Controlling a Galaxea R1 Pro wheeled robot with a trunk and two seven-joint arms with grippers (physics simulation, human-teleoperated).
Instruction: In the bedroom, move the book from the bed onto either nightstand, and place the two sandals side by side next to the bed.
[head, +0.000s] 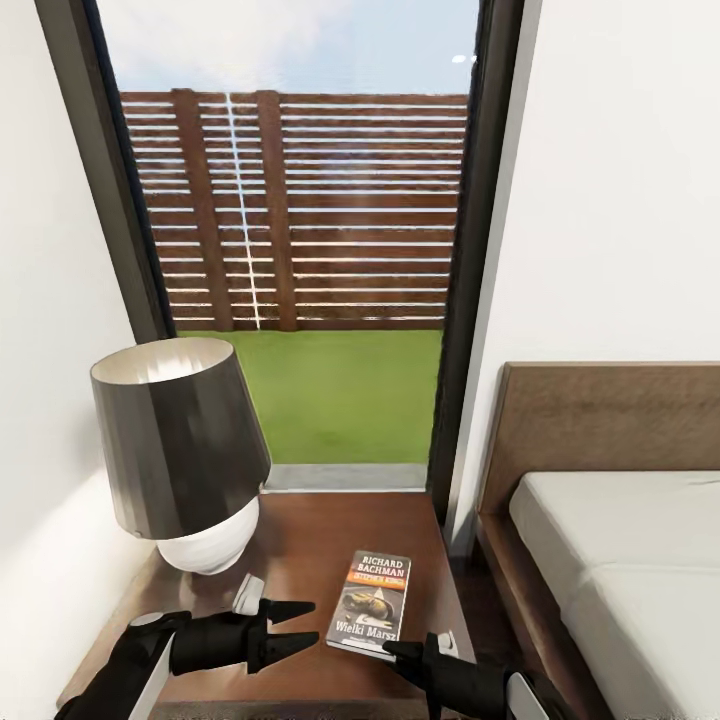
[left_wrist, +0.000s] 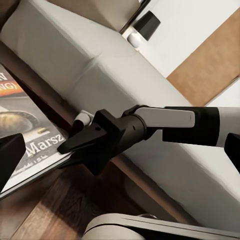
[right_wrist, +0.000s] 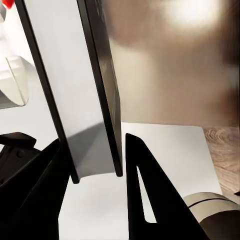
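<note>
The book (head: 371, 603) lies on the nightstand (head: 310, 540), its near edge pinched by the right gripper (head: 405, 652). A lamp (head: 180, 450) crowds the left side, where the left gripper (head: 300, 625) hovers, fingers apart. The bed (head: 620, 560) is just beside.

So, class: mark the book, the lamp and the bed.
book (head: 371, 603), head view, middle of cover.
lamp (head: 175, 440), head view, dark shade.
bed (head: 640, 560), head view, pale mattress top.

Head view: set high, facing forward and down over nightstand (head: 300, 540), window (head: 300, 200) and bed (head: 620, 560). Left wrist view: close, low over nightstand top, facing across book (left_wrist: 25, 135) toward bed (left_wrist: 100, 65), right gripper (left_wrist: 80, 145) in frame. Right wrist view: very close, along own fingers (right_wrist: 150, 200) at book edge (right_wrist: 95, 100). Shared between all three: book (head: 370, 603).
</note>
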